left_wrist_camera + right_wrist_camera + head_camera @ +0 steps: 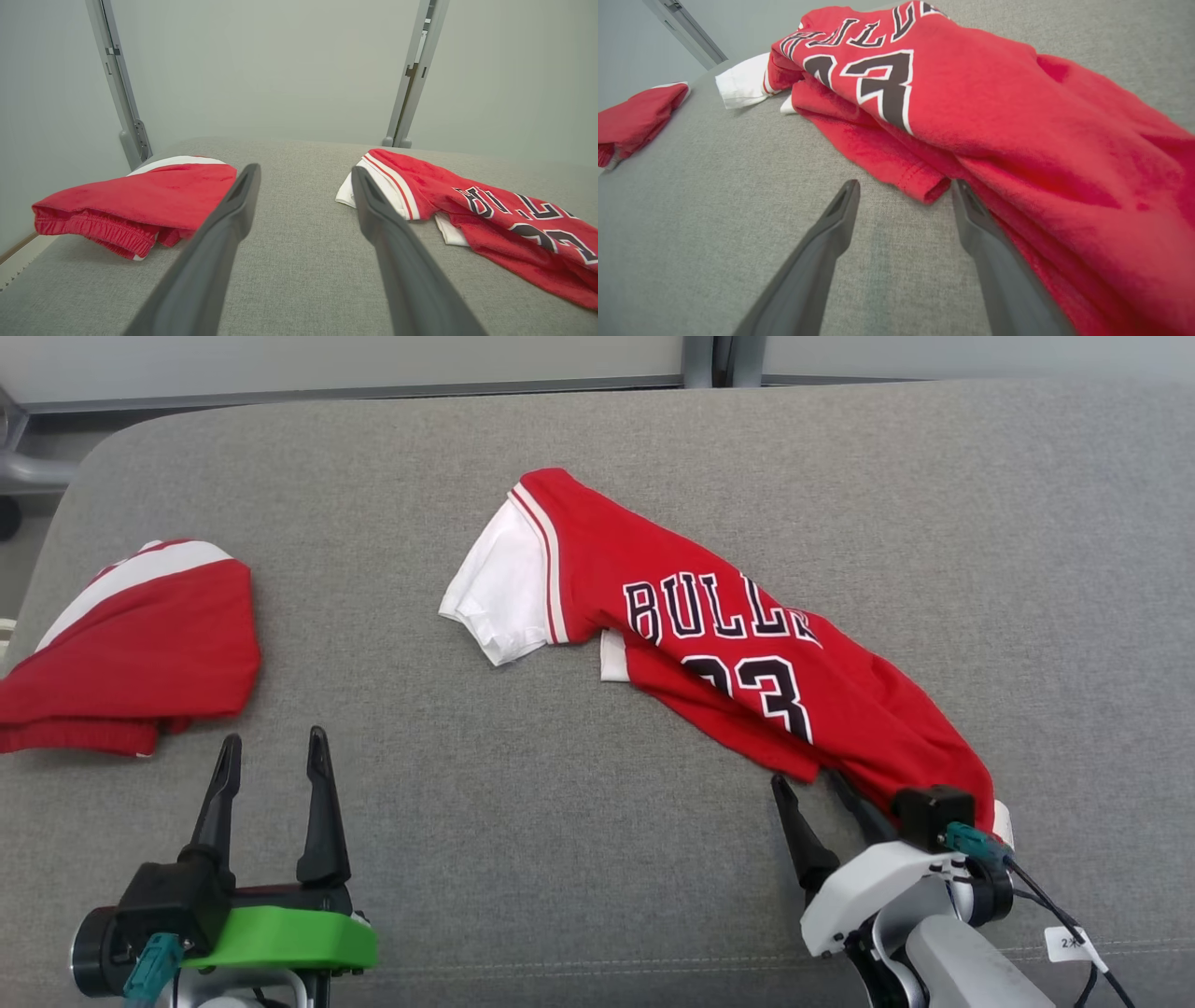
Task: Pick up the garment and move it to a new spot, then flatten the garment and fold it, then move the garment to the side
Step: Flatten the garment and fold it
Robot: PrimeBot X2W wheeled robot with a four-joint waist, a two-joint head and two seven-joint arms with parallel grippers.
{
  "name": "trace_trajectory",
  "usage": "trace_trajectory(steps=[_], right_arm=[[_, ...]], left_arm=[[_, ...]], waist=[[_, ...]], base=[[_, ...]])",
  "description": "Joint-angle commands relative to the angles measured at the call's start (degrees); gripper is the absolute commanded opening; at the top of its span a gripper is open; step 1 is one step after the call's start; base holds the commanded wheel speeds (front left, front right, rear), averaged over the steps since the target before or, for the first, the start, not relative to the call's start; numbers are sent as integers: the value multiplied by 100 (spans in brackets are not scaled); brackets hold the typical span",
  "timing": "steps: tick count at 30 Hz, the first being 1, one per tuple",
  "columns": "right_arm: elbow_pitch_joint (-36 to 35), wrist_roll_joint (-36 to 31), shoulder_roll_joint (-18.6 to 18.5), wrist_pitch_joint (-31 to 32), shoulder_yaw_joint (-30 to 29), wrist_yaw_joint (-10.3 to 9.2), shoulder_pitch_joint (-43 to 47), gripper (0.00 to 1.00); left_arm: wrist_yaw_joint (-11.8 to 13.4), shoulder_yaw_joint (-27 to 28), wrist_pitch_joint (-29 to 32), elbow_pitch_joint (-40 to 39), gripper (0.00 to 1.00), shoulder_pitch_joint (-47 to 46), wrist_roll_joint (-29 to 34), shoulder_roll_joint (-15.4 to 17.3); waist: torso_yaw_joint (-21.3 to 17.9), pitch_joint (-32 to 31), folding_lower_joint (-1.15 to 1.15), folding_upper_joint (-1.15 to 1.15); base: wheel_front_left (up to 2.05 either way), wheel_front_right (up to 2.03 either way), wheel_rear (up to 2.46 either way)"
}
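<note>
In the head view, the end of the jersey (747,653) nearest the front edge of the cushion (560,859) is hidden behind the right gripper (805,780). Its lettering and number are partly swallowed by a fold. The shorts (140,644) are cut off by that view's left edge. The print on the cable tag (1064,943) cannot be read.

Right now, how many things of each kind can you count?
Jersey: 1
Shorts: 1
End effectors: 2, left end effector and right end effector
Total: 4
</note>
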Motion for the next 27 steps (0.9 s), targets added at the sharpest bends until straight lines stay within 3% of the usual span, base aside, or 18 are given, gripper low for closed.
trace_trajectory(steps=[1, 4, 5, 6, 11, 18, 27], right_arm=[[131, 46, -21, -12, 6, -4, -166, 100], [339, 90, -2, -12, 16, -4, -340, 100], [403, 100, 7, -12, 29, -4, -388, 56], [489, 116, 25, -12, 51, -4, -471, 0], [541, 290, 7, -12, 169, -4, -570, 0], [79, 551, -266, -12, 254, -4, -373, 0], [-549, 358, -423, -12, 113, -4, 2, 0]], left_arm=[[-58, 37, -5, 51, 100, -98, 57, -13], [-118, 86, -5, 80, 100, -137, 108, -65], [-127, 106, -5, 88, 100, -141, 133, -83], [-152, 138, -5, 103, 100, -141, 154, -113], [-225, 198, -5, 128, 100, -154, 219, -174], [-299, 313, -5, 166, 100, -131, 306, -290], [-392, 422, -5, 207, 100, -60, 384, -373]], waist=[[77, 67, 0, 0], [109, 103, 0, 0], [116, 110, 0, 0], [122, 122, 0, 0], [108, 147, 0, 0], [20, 152, 0, 0], [-85, 83, 0, 0]], base=[[0, 0, 0], [0, 0, 0], [0, 0, 0], [0, 0, 0], [0, 0, 0], [0, 0, 0], [0, 0, 0]])
